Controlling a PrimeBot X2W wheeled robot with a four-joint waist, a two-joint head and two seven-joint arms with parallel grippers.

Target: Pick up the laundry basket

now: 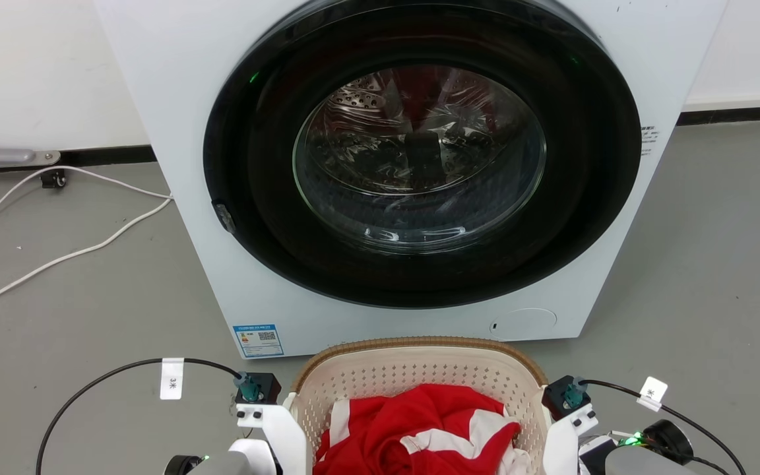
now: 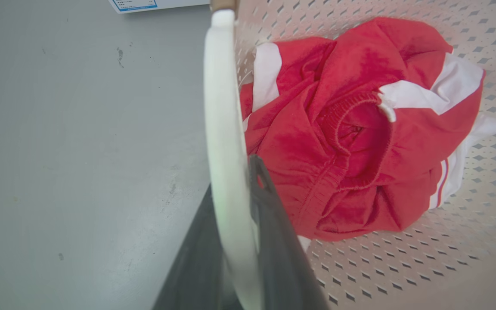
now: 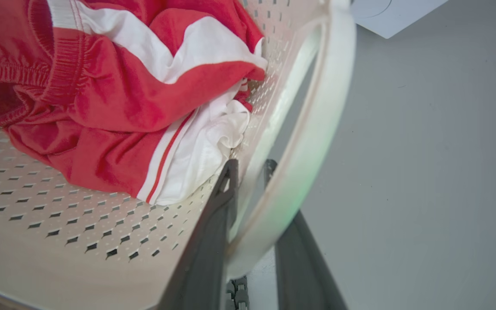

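Note:
The laundry basket (image 1: 419, 344), cream-white and perforated with a brown rim, sits at the bottom centre of the head view, just in front of the washing machine. A red and white garment (image 1: 419, 429) lies bunched inside it. In the left wrist view my left gripper (image 2: 233, 176) has its dark fingers (image 2: 274, 224) on either side of the basket's white loop handle (image 2: 222, 107), closed on it. The right wrist view shows my right gripper (image 3: 250, 165) gripping the opposite white handle (image 3: 317, 129) in the same way, beside the basket's wall (image 3: 58, 224).
A big white washing machine (image 1: 175, 99) with a closed round dark door (image 1: 419, 152) stands right behind the basket. White cables (image 1: 57, 257) trail over the grey floor at the left. Open grey floor (image 1: 716, 264) lies to the right.

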